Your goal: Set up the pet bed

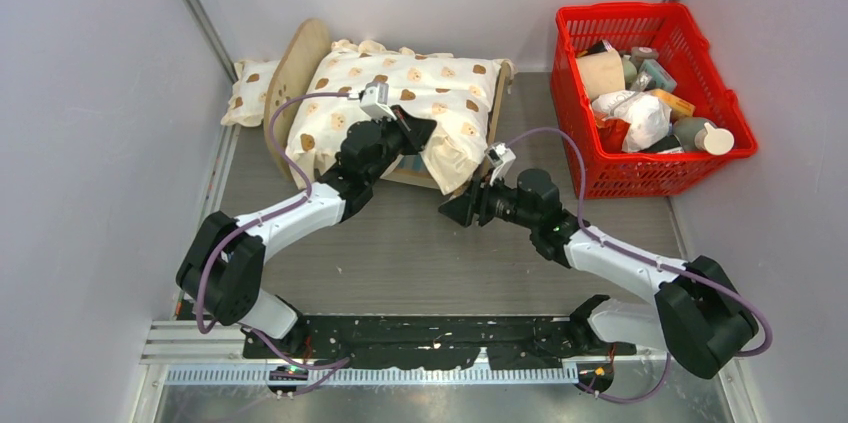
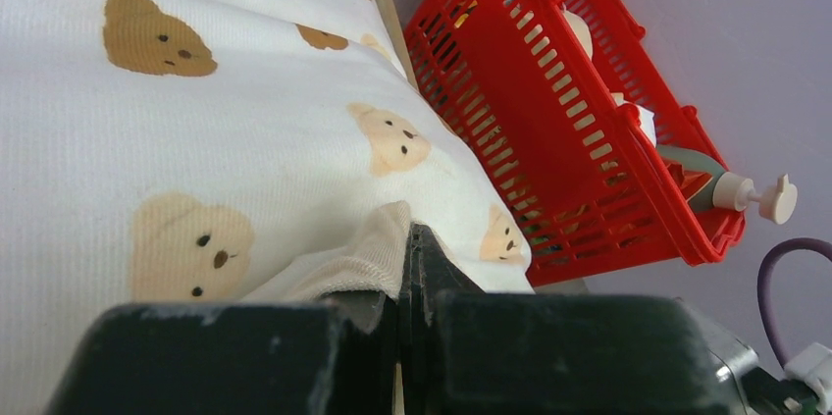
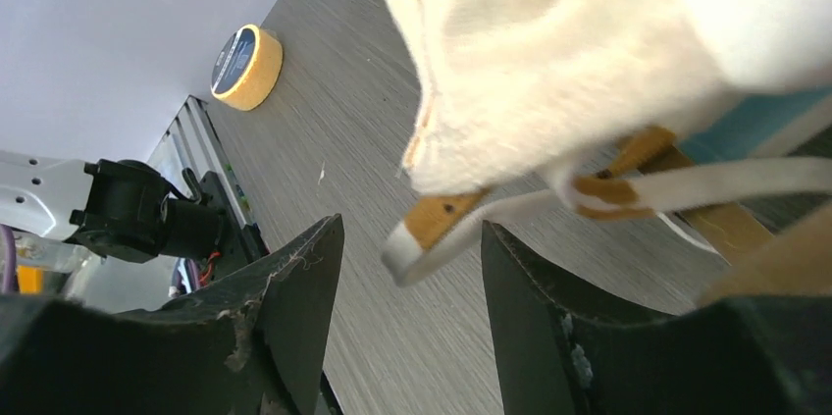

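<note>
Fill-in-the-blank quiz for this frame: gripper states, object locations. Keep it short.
The left gripper is ___ on the bear-print cushion's ruffled edge.
The right gripper is ___ by the pet bed's corner.
The basket is ___ in colour.
In the top view, the small pillow lies to the ___ of the headboard.
Missing: shut; open; red; left.

**Two Arms in Black and White**

The left arm (image 1: pixel 300 211) and the right arm (image 1: pixel 620 255) are each built from white link shells set between bulky black joint housings. A purple cable (image 2: pixel 764 283) is looped along each arm, and a small white-and-grey wrist camera (image 1: pixel 374 99) is mounted near the tip. The jaws are moulded in matt black, and scuffed, chipped edges are seen on them. Both bases are bolted to a black plate (image 1: pixel 420 338) flecked with pale specks.
</note>
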You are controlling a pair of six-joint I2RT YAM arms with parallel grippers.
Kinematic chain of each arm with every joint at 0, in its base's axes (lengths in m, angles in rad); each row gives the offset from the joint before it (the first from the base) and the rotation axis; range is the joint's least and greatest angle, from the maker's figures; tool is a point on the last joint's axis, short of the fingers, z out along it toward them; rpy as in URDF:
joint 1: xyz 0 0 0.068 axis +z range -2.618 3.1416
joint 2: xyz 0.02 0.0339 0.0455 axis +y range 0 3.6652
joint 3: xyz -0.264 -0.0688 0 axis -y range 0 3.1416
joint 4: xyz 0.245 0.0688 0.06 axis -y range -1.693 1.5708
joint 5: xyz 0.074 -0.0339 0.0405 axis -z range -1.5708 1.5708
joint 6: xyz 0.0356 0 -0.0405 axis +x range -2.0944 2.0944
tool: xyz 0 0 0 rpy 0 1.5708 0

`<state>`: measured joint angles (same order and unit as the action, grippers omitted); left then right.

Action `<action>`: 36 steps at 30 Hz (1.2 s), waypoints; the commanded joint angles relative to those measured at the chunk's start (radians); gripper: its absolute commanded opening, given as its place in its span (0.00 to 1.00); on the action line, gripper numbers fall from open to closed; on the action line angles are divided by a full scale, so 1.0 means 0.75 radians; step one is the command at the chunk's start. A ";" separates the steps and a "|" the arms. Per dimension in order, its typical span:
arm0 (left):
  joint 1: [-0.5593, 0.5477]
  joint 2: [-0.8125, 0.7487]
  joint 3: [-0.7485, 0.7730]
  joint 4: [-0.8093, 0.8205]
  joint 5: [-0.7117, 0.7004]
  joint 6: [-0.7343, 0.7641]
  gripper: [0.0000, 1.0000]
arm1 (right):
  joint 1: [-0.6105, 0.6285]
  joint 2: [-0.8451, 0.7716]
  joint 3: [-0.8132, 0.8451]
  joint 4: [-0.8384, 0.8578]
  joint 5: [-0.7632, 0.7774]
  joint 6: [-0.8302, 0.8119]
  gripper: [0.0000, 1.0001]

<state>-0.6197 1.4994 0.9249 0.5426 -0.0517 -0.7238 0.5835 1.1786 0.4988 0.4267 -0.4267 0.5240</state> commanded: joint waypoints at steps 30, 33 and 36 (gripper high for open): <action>0.012 0.025 -0.004 0.125 -0.001 0.013 0.00 | 0.141 -0.003 0.129 0.125 -0.187 -0.033 0.56; 0.013 0.030 -0.005 0.129 -0.001 0.012 0.00 | 0.138 -0.051 0.119 0.130 -0.240 0.126 0.54; 0.016 0.035 -0.006 0.128 -0.001 0.012 0.00 | 0.131 -0.129 0.087 0.186 -0.256 0.292 0.53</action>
<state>-0.6174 1.5219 0.9173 0.5724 -0.0509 -0.7258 0.6853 1.1633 0.5892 0.4507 -0.5377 0.5571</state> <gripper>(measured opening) 0.016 0.536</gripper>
